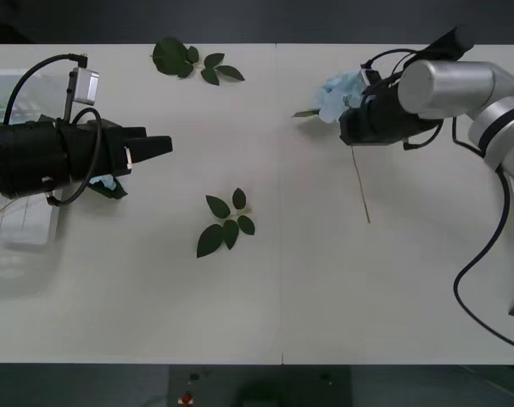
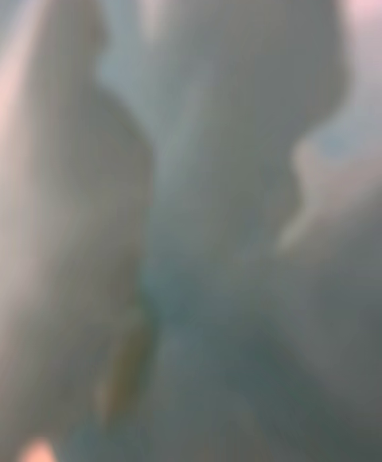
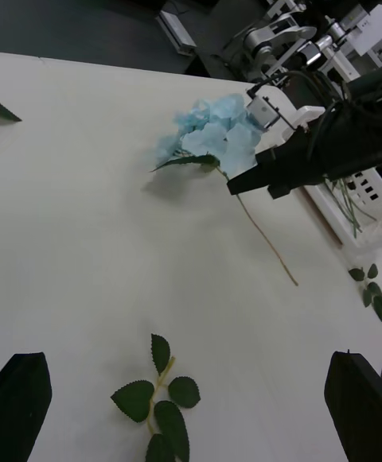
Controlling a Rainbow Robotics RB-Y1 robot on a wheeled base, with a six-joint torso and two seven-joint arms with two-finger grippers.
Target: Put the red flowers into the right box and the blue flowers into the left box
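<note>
A loose leaf sprig (image 1: 227, 227) lies mid-table, nearest the robot, with the left gripper (image 1: 159, 146) to its left, fingers spread and holding nothing, reaching out from over the left box (image 1: 19, 254). Farther back on the right, the blue flower (image 1: 338, 91) is being lifted off the table (image 1: 282, 297), head away, its stem (image 1: 360, 188) running back toward the robot. The right gripper (image 1: 350, 127) sits at the head's base; it is shut on the stem. Another sprig (image 1: 189, 61) rests at the far edge.

Right wrist view a blur; left box (image 1: 19, 254) cut off.

Robotics lab, white worktable (image 1: 325, 288), more robot arms (image 3: 280, 33) behind
</note>
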